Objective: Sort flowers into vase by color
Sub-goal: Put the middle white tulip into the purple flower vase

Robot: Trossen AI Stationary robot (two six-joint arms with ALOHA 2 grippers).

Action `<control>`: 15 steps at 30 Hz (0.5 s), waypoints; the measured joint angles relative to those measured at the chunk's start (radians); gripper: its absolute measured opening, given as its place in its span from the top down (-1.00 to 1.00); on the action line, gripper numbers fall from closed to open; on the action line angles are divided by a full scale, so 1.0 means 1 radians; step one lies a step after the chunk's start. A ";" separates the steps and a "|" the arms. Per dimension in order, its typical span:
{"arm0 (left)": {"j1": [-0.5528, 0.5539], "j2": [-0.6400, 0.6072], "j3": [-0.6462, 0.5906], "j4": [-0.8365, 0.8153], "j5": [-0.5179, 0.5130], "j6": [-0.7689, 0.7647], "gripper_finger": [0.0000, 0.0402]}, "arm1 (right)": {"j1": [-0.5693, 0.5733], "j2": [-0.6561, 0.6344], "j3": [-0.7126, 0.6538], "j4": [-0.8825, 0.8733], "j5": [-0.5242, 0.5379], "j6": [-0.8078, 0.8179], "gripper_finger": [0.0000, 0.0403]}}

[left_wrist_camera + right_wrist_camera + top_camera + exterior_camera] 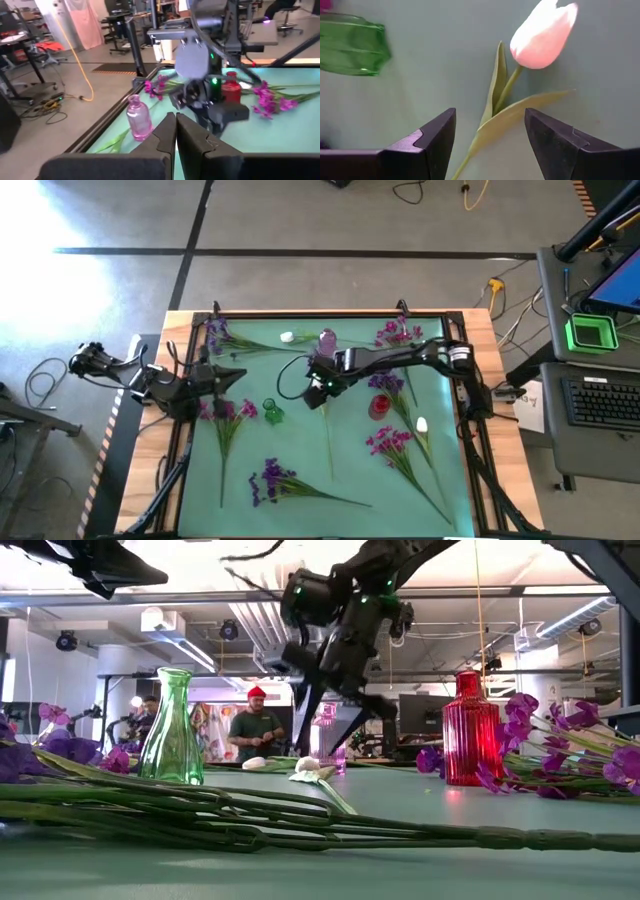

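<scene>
Only my right wrist view shows white tulip (544, 34) lying on surface between my spread right jaws (490, 137). High view: right arm reaches mid-surface; left jaws (236, 376) pressed together, parked left.

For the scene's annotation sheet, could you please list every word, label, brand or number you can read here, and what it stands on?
No text can be read in any view.
Laptop screen beside the table: content too small to read.
Keyboard: key legends too small to read.
Green vase, red vase, pink vase: no labels.
</scene>
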 joint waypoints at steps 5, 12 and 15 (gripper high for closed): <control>0.000 0.001 -0.001 -0.002 -0.012 0.000 1.00 | 0.009 0.057 0.041 -0.064 -0.006 0.018 -0.13; 0.000 0.002 -0.001 -0.001 -0.012 0.000 1.00 | 0.033 0.123 0.113 -0.130 0.009 0.044 -0.10; 0.000 0.002 -0.001 -0.001 -0.012 0.000 1.00 | 0.042 0.153 0.140 -0.141 0.028 0.045 -0.02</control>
